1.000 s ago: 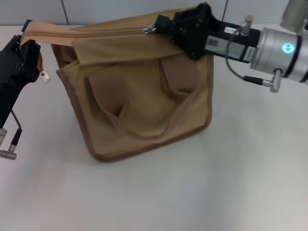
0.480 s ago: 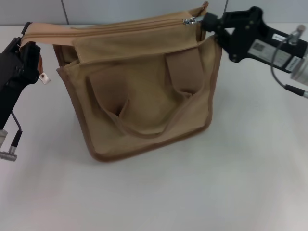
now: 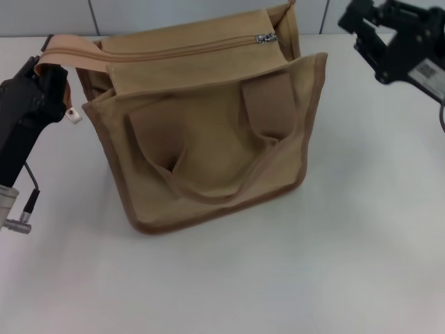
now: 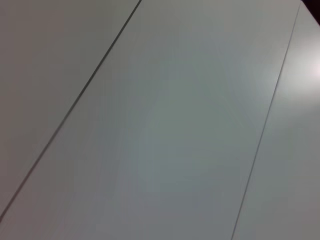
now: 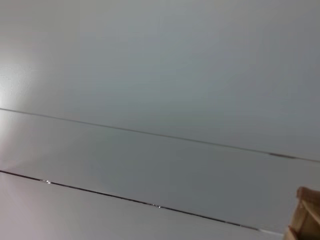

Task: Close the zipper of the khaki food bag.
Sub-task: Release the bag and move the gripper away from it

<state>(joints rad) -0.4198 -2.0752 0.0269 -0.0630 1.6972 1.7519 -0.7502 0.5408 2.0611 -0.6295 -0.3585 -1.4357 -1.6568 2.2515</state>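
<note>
Standing at table (image 3: 278, 278) centre, khaki food bag (image 3: 208, 146) shows zipper (image 3: 181, 50) pull at 1 o'clock end. Left gripper (image 3: 52, 76) pinches the bag's 9 o'clock tail. Right gripper (image 3: 365, 24), apart at 2 o'clock: slightly open, still opening. Wrist views show wall panels; right one catches a tan corner.

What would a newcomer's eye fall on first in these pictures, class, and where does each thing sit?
The khaki food bag fills the middle of the white table, its zipper running along the top with the silver pull near the robot's right end. The left gripper holds the bag's strip end at the left edge. The right gripper hangs apart from the bag at the upper right.
</note>
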